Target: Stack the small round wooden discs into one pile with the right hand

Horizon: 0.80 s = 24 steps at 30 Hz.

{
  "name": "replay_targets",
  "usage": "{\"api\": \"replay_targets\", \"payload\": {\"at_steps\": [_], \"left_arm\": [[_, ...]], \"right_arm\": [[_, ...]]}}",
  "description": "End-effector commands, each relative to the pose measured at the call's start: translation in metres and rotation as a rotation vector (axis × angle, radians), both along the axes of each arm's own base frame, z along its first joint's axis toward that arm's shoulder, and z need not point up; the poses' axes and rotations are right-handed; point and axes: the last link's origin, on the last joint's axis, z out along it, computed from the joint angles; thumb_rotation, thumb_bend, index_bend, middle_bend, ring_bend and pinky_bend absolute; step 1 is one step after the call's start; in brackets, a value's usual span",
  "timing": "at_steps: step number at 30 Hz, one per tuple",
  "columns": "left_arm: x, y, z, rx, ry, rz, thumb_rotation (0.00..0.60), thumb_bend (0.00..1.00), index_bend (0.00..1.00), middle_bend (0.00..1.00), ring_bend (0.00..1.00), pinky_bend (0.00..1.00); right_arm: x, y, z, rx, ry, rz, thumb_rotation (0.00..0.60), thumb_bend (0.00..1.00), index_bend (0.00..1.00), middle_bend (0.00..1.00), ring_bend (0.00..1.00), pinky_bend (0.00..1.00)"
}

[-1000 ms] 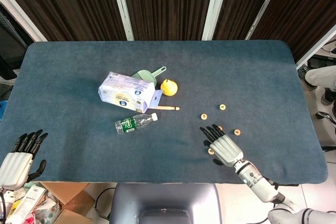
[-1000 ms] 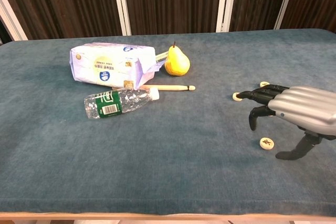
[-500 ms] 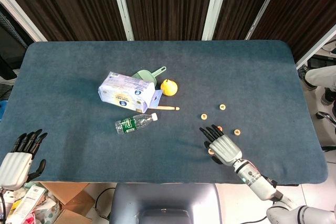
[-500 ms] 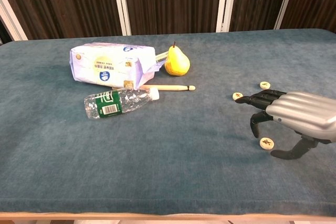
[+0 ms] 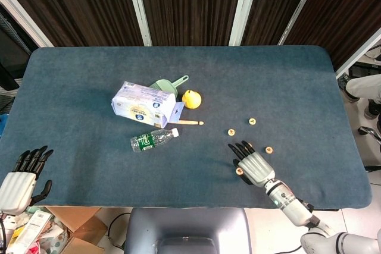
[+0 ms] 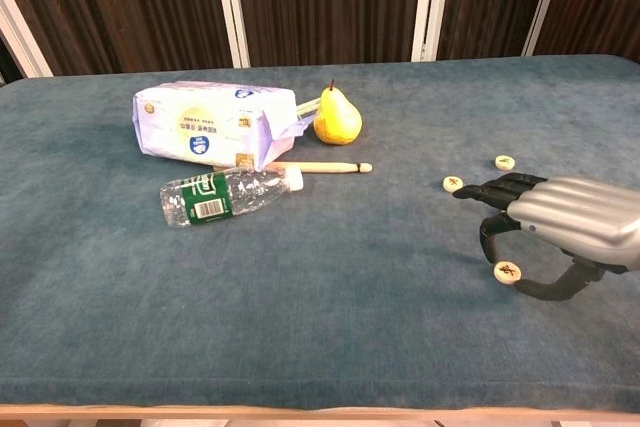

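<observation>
Right hand (image 6: 560,219) down at the table, fingers spread, pinching a wooden disc (image 6: 508,272) between its thumb and index finger.

Right hand (image 6: 570,222) cut off by the chest view's right edge, its fingers (image 5: 240,149) hiding the counter (image 5: 89,147) beneath, green scoop (image 5: 164,84) half hidden behind the tissue pack (image 5: 144,104), disc (image 6: 508,272) markings too small to read, left hand (image 5: 21,179) partly cropped at frame edge.

A table (image 5: 89,165) covered in dark blue cloth carries a tissue pack (image 5: 144,104), a green scoop (image 5: 166,84) and a pear (image 5: 191,98) left of centre, a wooden stick (image 5: 189,122) and a lying bottle (image 5: 153,140) nearer, and small wooden discs (image 5: 231,132) scattered to the right.
</observation>
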Motion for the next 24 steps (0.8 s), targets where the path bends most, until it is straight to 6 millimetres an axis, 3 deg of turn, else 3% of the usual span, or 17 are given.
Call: {"api": "replay_targets", "payload": {"at_steps": [1,12,16,24], "left_arm": [[0.000,0.000,0.000,-0.002,0.001,0.001,0.600,0.50,0.00,0.00,0.00,0.00],[-0.001,0.001,0.000,0.001,0.002,0.011,0.600,0.50,0.00,0.00,0.00,0.00],[-0.001,0.001,0.000,0.001,0.005,0.014,0.600,0.50,0.00,0.00,0.00,0.00],[-0.001,0.002,-0.001,0.001,0.004,0.019,0.600,0.50,0.00,0.00,0.00,0.00]], "right_arm": [[0.000,0.000,0.000,-0.004,0.001,0.001,0.600,0.46,0.57,0.00,0.00,0.00],[-0.003,-0.001,0.000,0.000,0.015,-0.025,0.600,0.46,0.65,0.00,0.00,0.00],[0.001,-0.005,0.010,-0.049,-0.033,-0.016,0.600,0.47,0.66,0.00,0.00,0.00],[0.007,-0.041,0.034,-0.146,-0.034,-0.052,0.600,0.47,0.67,0.00,0.00,0.00]]}}
